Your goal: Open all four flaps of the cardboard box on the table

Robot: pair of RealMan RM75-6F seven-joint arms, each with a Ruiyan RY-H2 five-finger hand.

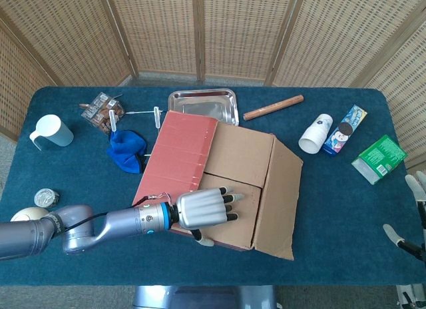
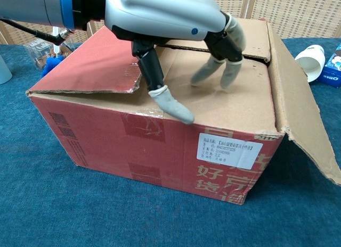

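The cardboard box (image 1: pixel 219 182) (image 2: pixel 160 151) stands mid-table, red on its sides. Its right flap (image 1: pixel 283 196) (image 2: pixel 298 98) hangs outward, open. The red left flap (image 1: pixel 176 156) (image 2: pixel 90 66) lies roughly flat over the left part of the top. A brown flap (image 1: pixel 233 202) (image 2: pixel 229 103) lies flat at the near side, another (image 1: pixel 239 156) behind it. My left hand (image 1: pixel 203 209) (image 2: pixel 165 18) hovers over the near brown flap, fingers spread, fingertips (image 2: pixel 213 71) touching it and thumb at the front edge, holding nothing. My right hand (image 1: pixel 411 216) shows partly at the table's right edge, fingers apart and empty.
Behind the box lie a metal tray (image 1: pixel 203 104) and a rolling pin (image 1: pixel 273 107). To the right are a white cup (image 1: pixel 315 133) (image 2: pixel 310 60), a cookie box (image 1: pixel 346 129) and a green box (image 1: pixel 378 158). On the left sit a mug (image 1: pixel 52 131), blue cloth (image 1: pixel 126 151) and snack packet (image 1: pixel 101 111).
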